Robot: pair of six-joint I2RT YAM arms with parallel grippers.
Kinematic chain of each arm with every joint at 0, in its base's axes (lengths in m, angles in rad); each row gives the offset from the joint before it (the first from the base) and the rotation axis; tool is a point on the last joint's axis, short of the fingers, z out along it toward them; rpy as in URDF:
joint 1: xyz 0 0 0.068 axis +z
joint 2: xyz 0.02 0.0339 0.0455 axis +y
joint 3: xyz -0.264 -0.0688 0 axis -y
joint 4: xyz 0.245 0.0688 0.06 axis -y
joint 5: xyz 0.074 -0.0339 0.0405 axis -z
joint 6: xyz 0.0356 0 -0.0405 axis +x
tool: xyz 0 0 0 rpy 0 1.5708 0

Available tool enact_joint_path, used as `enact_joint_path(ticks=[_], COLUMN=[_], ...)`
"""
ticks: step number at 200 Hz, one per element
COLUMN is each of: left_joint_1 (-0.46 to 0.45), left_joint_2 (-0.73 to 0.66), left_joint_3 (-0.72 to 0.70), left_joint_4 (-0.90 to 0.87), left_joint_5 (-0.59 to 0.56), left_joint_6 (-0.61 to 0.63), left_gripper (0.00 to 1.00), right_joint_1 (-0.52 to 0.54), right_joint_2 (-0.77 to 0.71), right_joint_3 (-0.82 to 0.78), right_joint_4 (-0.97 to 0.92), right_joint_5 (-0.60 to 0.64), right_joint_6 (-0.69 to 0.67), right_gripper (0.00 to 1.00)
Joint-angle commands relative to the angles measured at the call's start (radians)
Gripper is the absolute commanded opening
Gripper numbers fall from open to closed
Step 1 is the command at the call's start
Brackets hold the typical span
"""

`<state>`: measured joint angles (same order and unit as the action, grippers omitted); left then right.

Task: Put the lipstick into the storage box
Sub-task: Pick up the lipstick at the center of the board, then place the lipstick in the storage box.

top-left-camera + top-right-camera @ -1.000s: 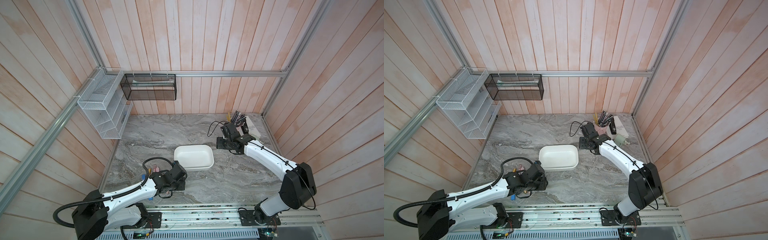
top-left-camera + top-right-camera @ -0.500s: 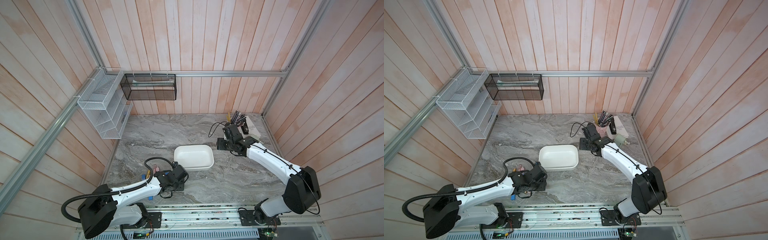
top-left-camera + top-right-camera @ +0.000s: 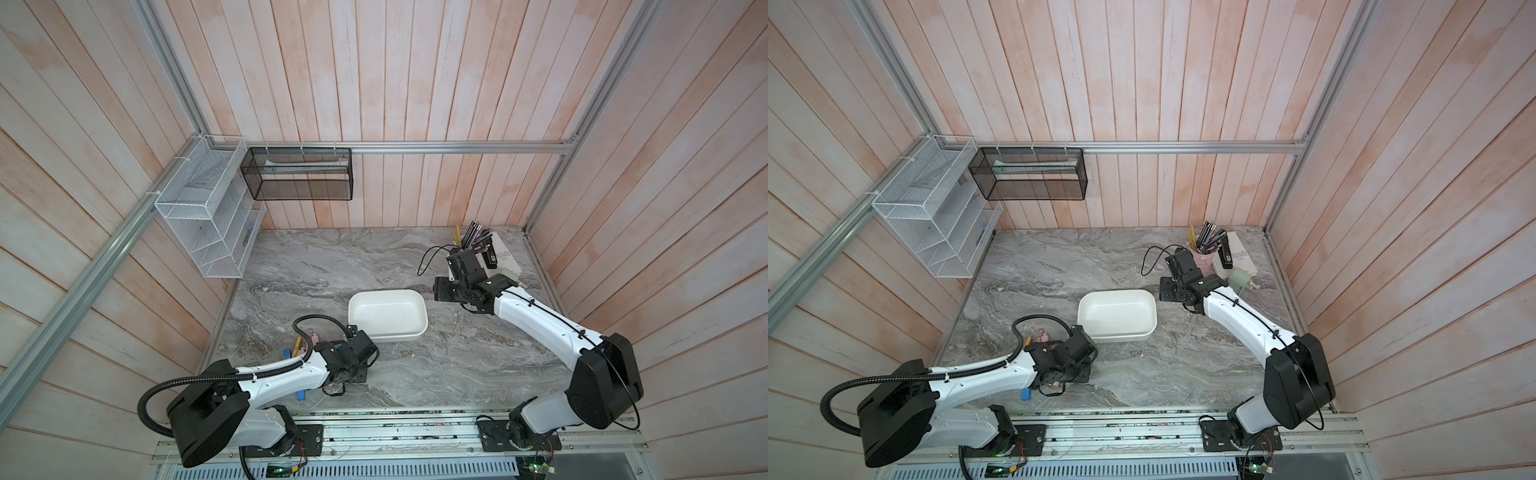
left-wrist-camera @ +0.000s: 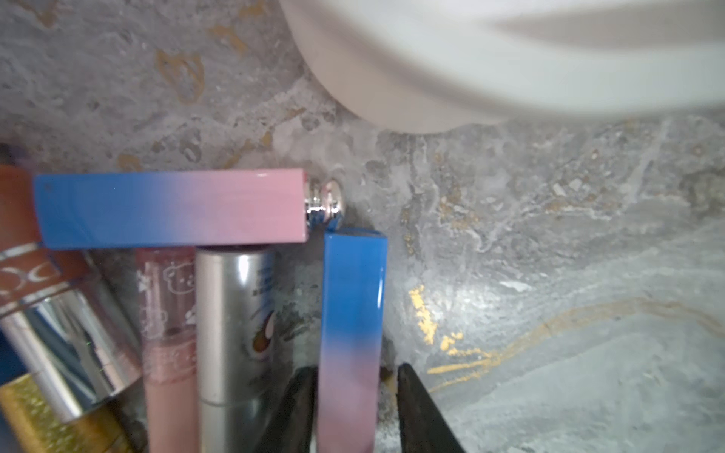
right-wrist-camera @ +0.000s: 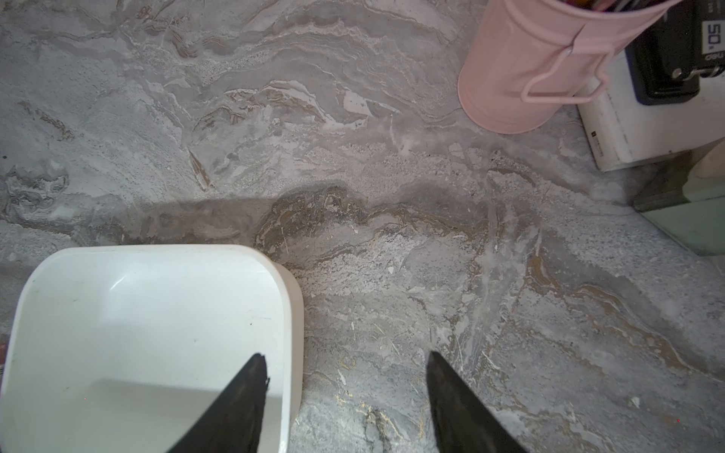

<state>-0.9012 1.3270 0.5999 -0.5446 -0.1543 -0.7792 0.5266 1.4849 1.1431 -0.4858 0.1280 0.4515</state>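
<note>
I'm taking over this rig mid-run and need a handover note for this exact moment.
Left gripper: jaws on either side of the blue-and-pink lipstick, which lies on the tabletop; firm grip not confirmed.
Right gripper: open, empty, beside a corner of the storage box.
Storage box: mid-table, empty.
Done: lipstick reached, nothing boxed yet.
Left: secure the grip, lift, release into the box. Other cosmetic tubes lie right alongside.

Pale pink wooden plank walls (image 3: 374,83) close in three sides, braced by aluminium rails (image 3: 457,146). The tabletop (image 3: 324,266) is grey veined marble (gold streaks show in the wrist views). A white wire rack (image 3: 208,224) and a black mesh basket (image 3: 297,174) hang in the far left corner. The light is soft and even.
</note>
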Motion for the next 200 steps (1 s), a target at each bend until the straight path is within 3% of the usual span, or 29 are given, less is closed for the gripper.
enact_joint_path(ticks=[1,21,62,111,138,178,200], left_joint_1=[0.004,0.004,-0.009,-0.022,-0.022,-0.005,0.059], left_joint_2=[0.015,0.012,-0.024,-0.155,-0.196,-0.060,0.049], left_joint_3=[0.019,0.023,0.079,0.173,0.248,0.444,0.521], left_joint_4=[0.015,0.014,-0.052,-0.196,-0.259,-0.258,-0.194], left_joint_5=[0.003,0.013,0.056,0.095,0.051,-0.030,0.003], left_joint_6=[0.017,0.020,0.028,0.016,0.032,0.134,0.215], left_gripper=[0.24,0.13,0.04,0.03,0.03,0.03,0.02], right_joint_1=[-0.007,-0.009,-0.011,-0.010,-0.010,-0.010,-0.010], right_joint_2=[-0.020,-0.021,-0.022,0.008,-0.010,-0.059,-0.105], right_joint_3=[-0.006,-0.006,-0.005,0.020,-0.018,-0.090,-0.138], right_joint_4=[0.015,0.011,0.006,-0.034,-0.051,-0.069,-0.060], right_joint_5=[-0.014,-0.019,-0.074,-0.462,-0.546,-0.642,-0.630], right_joint_6=[-0.017,-0.020,-0.028,-0.108,-0.124,-0.147,-0.137], right_gripper=[0.66,0.66,0.66,0.66,0.66,0.66,0.66])
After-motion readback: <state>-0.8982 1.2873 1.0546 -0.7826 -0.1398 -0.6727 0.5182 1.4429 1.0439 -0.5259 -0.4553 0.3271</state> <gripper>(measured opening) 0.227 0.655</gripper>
